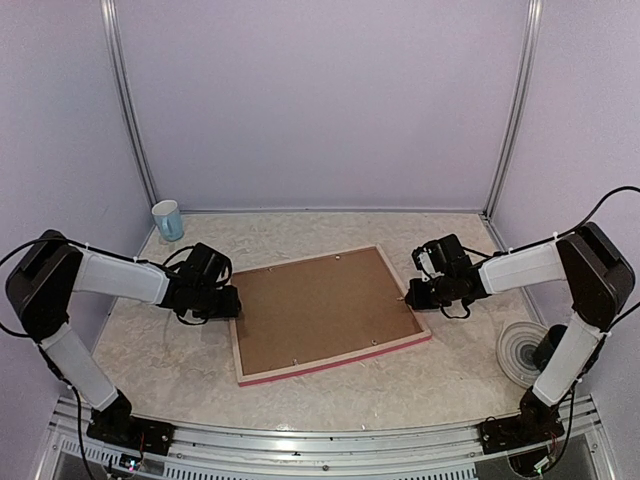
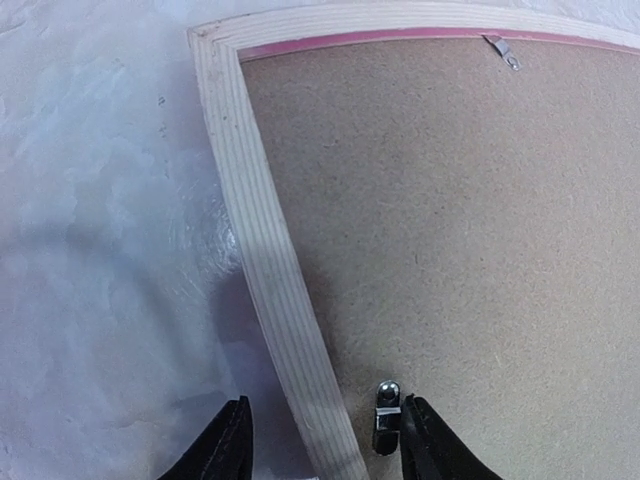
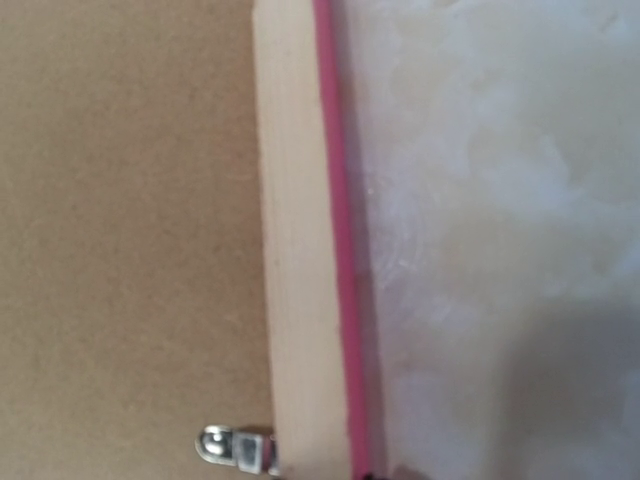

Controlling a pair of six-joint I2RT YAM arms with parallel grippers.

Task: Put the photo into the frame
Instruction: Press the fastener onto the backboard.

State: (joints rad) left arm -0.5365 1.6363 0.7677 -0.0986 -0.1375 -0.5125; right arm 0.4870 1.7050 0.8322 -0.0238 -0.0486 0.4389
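Observation:
The frame (image 1: 331, 364) lies face down in the middle of the table, pale wood back up, with a pink edge along its near side. A brown backing board (image 1: 320, 300) fills it. The photo is hidden. My left gripper (image 1: 232, 302) is open and straddles the frame's left rail (image 2: 262, 235): one finger is on the table side, and the other finger (image 2: 425, 450) is over the board beside a metal clip (image 2: 386, 415). My right gripper (image 1: 410, 295) is at the right rail (image 3: 295, 250), near another clip (image 3: 225, 447). Its fingers barely show.
A light blue cup (image 1: 168, 220) stands at the back left corner. A round white spool-like disc (image 1: 525, 352) lies at the right, next to the right arm's base. A second clip (image 2: 503, 50) sits at the frame's far rail. Purple walls close in three sides.

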